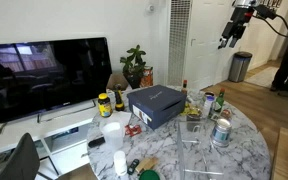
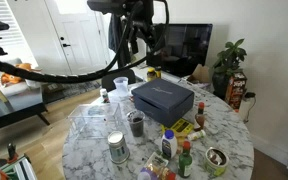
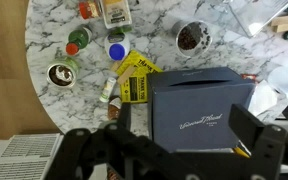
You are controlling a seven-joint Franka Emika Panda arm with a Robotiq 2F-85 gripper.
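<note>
Hanging high, the jaws stand apart — below sits a slate-blue box (image 3: 200, 110) with silver script.

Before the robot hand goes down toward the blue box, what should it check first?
1. The gripper open: ok, its jaws stand wide.
2. The gripper empty and clear of the table: ok, it hangs high above.
3. The blue box shut and lying flat: ok.
4. Free space around the box: not ok, a yellow packet lies right by its corner.
5. Box narrow enough to grasp: cannot tell.
</note>
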